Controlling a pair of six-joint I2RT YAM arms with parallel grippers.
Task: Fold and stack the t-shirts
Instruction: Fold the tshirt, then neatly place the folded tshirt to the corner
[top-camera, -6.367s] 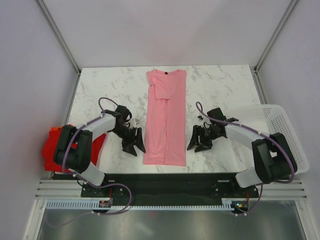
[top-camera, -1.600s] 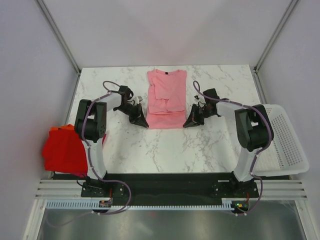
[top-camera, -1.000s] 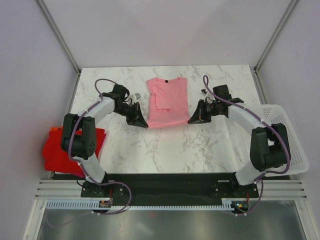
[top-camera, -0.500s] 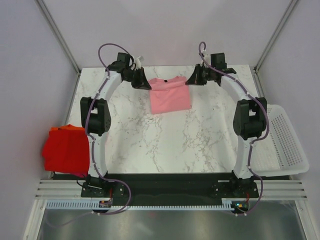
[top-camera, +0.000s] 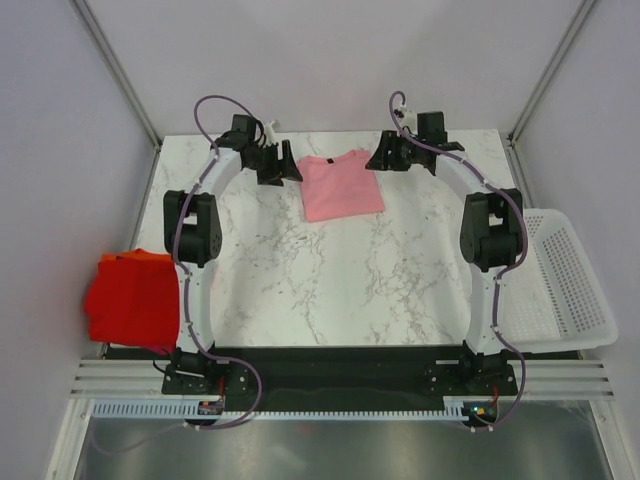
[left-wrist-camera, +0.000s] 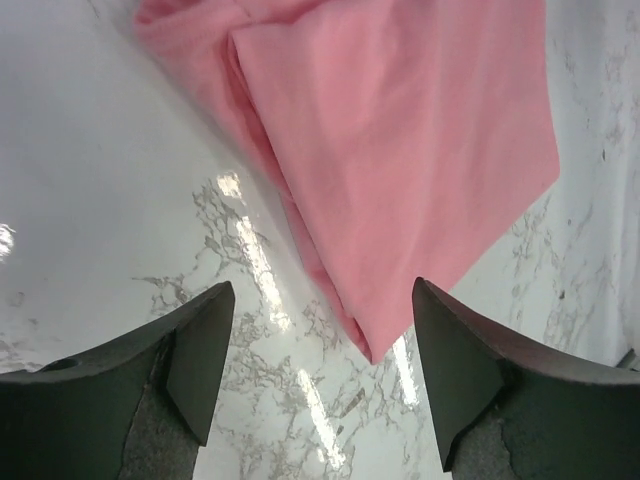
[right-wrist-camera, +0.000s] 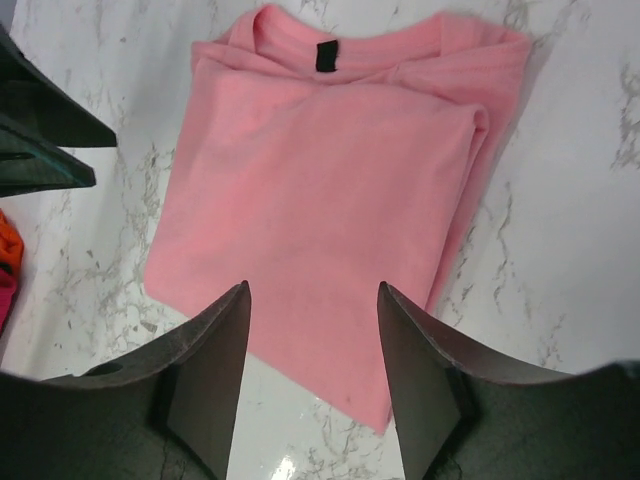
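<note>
1. Jaws apart, empty: my left gripper (left-wrist-camera: 318, 300) and right gripper (right-wrist-camera: 312, 295) flank the folded pink t-shirt (top-camera: 342, 185).
2. Black collar tag (right-wrist-camera: 327, 56): right wrist shows it, left wrist doesn't.
3. Red t-shirts (top-camera: 130, 297), well left of pink: clear only from top.

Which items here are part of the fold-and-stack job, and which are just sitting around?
Job:
- pink t-shirt, folded, far centre
- red t-shirt, folded, near left
- orange t-shirt, only an edge showing by the red one

Lying about:
- white basket, right side
- marble table, just the work surface
</note>
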